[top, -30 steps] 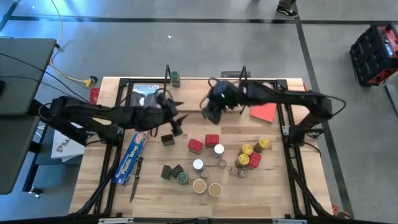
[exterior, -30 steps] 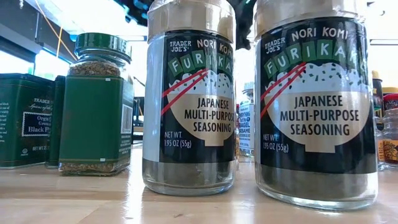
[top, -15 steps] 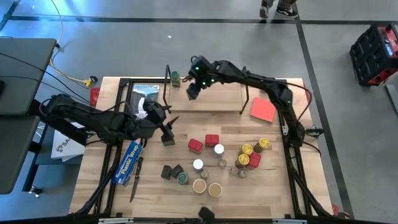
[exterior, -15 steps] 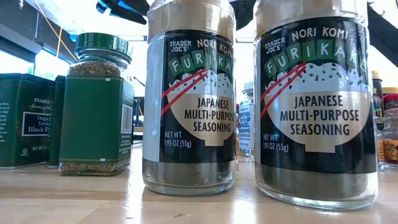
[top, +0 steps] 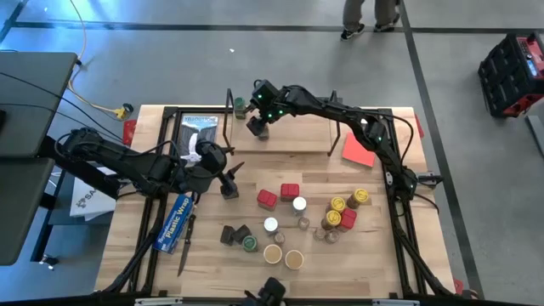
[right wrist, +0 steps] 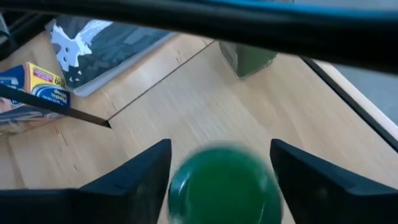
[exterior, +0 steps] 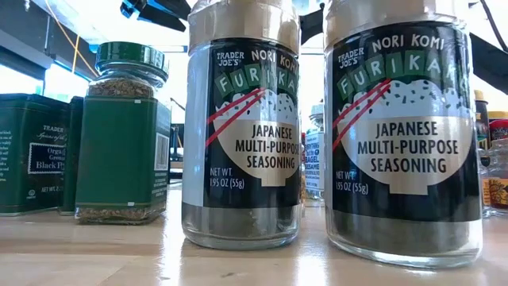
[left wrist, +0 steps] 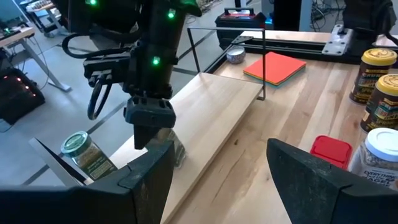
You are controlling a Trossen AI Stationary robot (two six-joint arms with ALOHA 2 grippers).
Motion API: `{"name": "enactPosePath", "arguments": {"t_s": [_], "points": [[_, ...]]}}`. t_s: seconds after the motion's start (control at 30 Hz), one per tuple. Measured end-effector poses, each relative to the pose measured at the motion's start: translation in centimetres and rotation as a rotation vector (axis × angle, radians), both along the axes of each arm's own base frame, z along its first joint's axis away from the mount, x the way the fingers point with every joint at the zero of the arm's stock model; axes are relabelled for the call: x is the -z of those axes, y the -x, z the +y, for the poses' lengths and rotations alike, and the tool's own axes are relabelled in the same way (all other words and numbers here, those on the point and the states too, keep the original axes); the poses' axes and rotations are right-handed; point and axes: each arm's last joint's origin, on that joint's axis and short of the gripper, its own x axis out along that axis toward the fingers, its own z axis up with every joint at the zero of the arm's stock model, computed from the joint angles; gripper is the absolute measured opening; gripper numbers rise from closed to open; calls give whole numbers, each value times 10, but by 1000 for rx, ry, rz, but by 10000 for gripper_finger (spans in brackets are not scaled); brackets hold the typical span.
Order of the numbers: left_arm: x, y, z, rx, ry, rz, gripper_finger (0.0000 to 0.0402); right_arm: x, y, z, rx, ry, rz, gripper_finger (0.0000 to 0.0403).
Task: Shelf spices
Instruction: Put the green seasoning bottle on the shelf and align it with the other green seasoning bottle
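The shelf (top: 297, 136), a black wire frame with a light wooden board, stands at the table's far side. One green-lidded jar (top: 240, 108) stands at its left end. My right gripper (top: 255, 127) hangs over the board next to it, open, with a second green-lidded jar (right wrist: 224, 183) between its fingers. That jar's foot (left wrist: 176, 152) seems to rest on the board. My left gripper (top: 229, 172) waits open and empty left of centre. More spices stand on the table: red tins (top: 268, 199), yellow-lidded jars (top: 338, 206) and tan-lidded furikake jars (exterior: 242, 127). My right gripper comes from above, slanting down, with one finger (right wrist: 140, 177) on either side of the jar's green lid (right wrist: 186, 186). The lid shows blurred between them. I cannot tell whether the fingers touch it.
A long blue plastic-wrap box (top: 180, 217) lies at the left and a dark printed pack (top: 198, 132) behind it. A flat red card (top: 360, 150) lies at the far right. A dark jar (top: 229, 191) stands just in front of my left gripper. A person's legs (top: 370, 17) show beyond the table.
My right gripper has swung from the middle of the shelf toward the table's far left and sunk onto the board's left end, next to the green-lidded jar there. My left gripper has drawn back a little toward the table's left edge.
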Motion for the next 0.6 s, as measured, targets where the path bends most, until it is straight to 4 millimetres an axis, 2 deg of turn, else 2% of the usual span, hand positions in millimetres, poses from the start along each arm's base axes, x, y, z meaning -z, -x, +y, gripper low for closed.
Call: {"name": "enactPosePath", "arguments": {"t_s": [0.23,0.37,0.47,0.6], "points": [[0,0,0,4,3,1,248,-4,-3,-1,-3,17,-38,281],[0,0,-1,5,9,-2,248,-21,0,1,-46,62,-51,282],[0,0,-1,1,22,-13,248,-54,14,7,-110,139,-60,283],[0,0,-1,-16,56,-44,248,-103,51,33,-202,252,61,283]]}}
